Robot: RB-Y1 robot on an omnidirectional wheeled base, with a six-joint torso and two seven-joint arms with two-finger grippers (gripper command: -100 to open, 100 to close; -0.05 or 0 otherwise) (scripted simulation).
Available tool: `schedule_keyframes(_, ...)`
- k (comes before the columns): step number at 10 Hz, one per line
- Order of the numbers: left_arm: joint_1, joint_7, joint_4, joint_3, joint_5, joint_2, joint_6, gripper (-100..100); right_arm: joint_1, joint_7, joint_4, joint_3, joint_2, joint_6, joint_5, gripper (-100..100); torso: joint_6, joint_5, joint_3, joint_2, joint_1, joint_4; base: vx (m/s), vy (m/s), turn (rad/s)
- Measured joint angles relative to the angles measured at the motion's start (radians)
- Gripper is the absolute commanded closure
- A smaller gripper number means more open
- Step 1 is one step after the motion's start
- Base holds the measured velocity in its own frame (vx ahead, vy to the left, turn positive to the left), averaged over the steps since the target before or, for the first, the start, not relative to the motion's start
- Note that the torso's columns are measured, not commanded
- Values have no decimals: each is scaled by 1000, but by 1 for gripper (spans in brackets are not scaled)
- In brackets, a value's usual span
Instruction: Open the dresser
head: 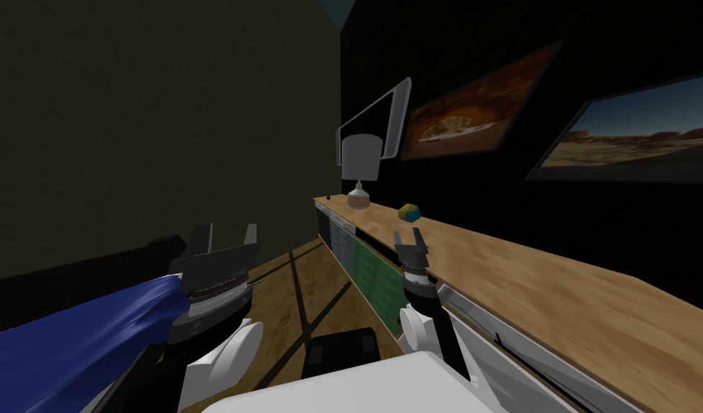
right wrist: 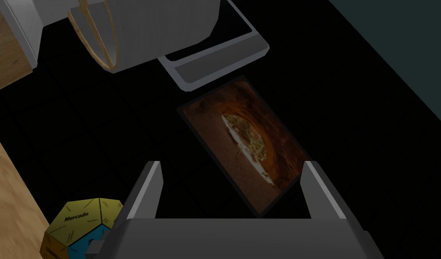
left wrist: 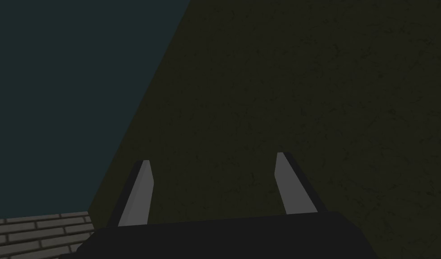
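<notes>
Lengthwise ahead, dresser (head: 543, 279), front leftward.

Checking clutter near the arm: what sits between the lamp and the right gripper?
In the head view, a small yellow-and-blue faceted ball rests on the dresser top between the lamp and the right gripper.

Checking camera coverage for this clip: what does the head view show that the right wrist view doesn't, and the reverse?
Head view adds: the dresser's front, the left gripper, open, beside a blue cloth, and a desert picture. Right wrist view adds: the word Mercado printed on the many-sided ball. Shared: the right gripper, open, near the dresser's wooden top, plus the ball, the lamp, the grey-framed screen and the orange picture.
</notes>
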Motion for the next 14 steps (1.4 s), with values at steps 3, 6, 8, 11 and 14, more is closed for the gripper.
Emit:
schedule_keyframes(3,0,0,0,0,0,0,0,0,0,0,0,0,0,0,0,0,0,0,-351,175,0,176,0,0,0)
schedule_keyframes(6,0,0,0,0,0,0,0,0,0,0,0,0,0,0,0,0,0,0,-792,396,0,396,0,0,0)
schedule_keyframes(8,0,0,0,0,0,0,0,0,0,0,0,0,0,0,0,0,0,0,-1087,544,0,544,0,0,0)
schedule_keyframes(11,0,0,0,0,0,0,0,0,0,3,0,-3,-19,3,9,-100,0,0,-1451,725,1,724,18,17,-1)
schedule_keyframes(14,0,0,0,0,0,0,0,0,2,35,2,-13,-83,23,74,-100,0,1,-1477,736,3,737,65,83,-8)
